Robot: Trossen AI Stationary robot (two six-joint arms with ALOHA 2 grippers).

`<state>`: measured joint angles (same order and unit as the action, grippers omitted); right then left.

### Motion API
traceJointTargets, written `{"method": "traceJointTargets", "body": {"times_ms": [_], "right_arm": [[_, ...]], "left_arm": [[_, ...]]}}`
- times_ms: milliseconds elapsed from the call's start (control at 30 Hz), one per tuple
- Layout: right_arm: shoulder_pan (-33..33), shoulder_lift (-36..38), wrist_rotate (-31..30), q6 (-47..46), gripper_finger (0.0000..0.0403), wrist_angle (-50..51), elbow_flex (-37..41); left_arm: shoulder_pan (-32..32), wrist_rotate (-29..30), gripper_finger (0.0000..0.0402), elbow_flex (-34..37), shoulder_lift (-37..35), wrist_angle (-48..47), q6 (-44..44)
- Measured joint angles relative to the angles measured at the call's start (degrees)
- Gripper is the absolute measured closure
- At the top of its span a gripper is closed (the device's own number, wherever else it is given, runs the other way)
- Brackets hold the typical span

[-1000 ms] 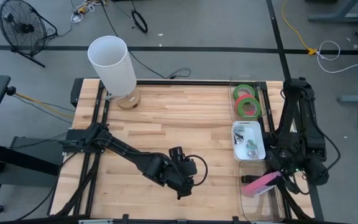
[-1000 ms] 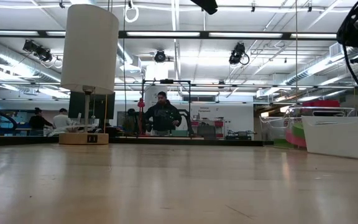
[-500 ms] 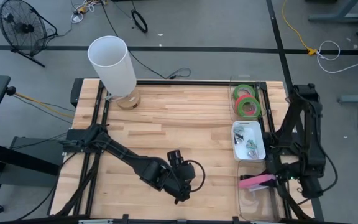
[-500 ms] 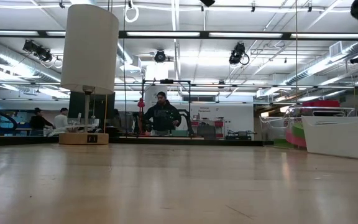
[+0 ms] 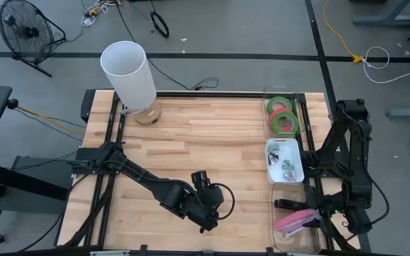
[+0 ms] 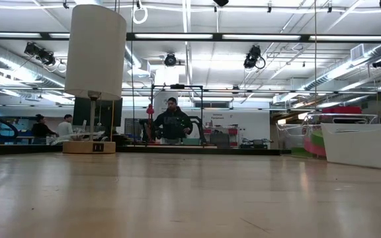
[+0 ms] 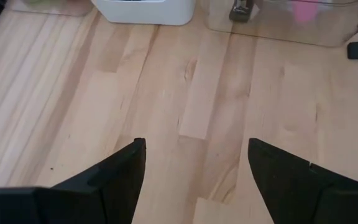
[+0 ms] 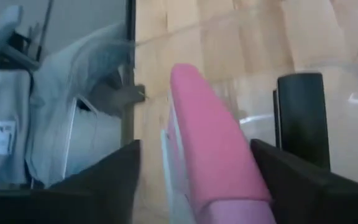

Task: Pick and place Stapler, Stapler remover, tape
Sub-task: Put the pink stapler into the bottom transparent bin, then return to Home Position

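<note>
A pink stapler [image 5: 295, 221] lies slanting in the clear bin [image 5: 279, 240] at the table's near right. My right gripper [image 5: 321, 213] is over that bin. In the right wrist view its fingers stand open on either side of the stapler [image 8: 210, 143]. A black stapler [image 8: 300, 115] lies beside it in the bin. The tape rolls [image 5: 282, 114], green and red-pink, lie in the far right clear bin. Small metal staple removers lie in the white tray [image 5: 295, 173]. My left gripper [image 5: 208, 217] hangs open over bare wood at the table's near middle. My right gripper stands open around the pink stapler's top [image 8: 219, 180], coming slanting down from the right edge, along the stapler. A gap shows beside one finger [image 8: 104, 180]. Whether the other finger [image 8: 303, 186] touches the stapler I cannot tell.
A white cylinder lamp [image 5: 128, 75] on a wooden base stands at the far left corner. The three containers line the right edge. Bare wood [image 7: 185, 93] fills the middle of the table. In the low view people show in the room behind.
My right gripper has gone toward the table's near edge and down, carrying the pink stapler along. The stapler now lies lower, in the clear bin, slanting.
</note>
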<state>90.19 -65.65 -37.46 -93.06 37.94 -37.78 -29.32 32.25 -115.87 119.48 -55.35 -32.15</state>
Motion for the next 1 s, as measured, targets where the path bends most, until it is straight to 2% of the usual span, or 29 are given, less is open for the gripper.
{"method": "traceJointTargets", "body": {"times_ms": [100, 233, 467, 600, 800, 933, 1000], "right_arm": [[0.00, -0.15, -2.24, -0.88, 0.0063, -0.64, -0.02], [0.00, -0.15, -3.16, 0.68, 0.0039, -1.21, -0.04], [-0.17, 1.90, -3.59, 0.31, 0.0058, 4.14, -0.04], [-0.20, 5.39, -6.57, 1.26, 0.0078, 7.36, -0.04], [-2.55, 13.23, -19.03, 8.26, 0.0102, 8.49, -0.04], [-5.73, 18.01, -34.27, 18.64, 0.0110, 6.58, -0.04], [-7.69, 19.71, -42.92, 26.73, 0.0111, 3.53, -0.04]], "left_arm": [[0.00, 0.35, 0.0120, 0.00, 0.00, -0.03, 0.06], [0.00, 0.33, 0.0120, 0.00, 0.00, -0.20, 0.23], [0.00, 0.45, 0.0120, 0.00, 0.00, -0.28, 0.05], [0.00, 0.53, 0.0120, 0.00, 0.00, -0.27, -0.14], [0.01, 1.06, 0.0120, 0.00, 0.00, 0.22, 0.16], [0.28, 1.21, 0.0120, 0.00, 0.00, 0.37, 3.10], [0.28, 2.76, 0.0120, 0.00, 0.02, 1.10, 3.96]]}}
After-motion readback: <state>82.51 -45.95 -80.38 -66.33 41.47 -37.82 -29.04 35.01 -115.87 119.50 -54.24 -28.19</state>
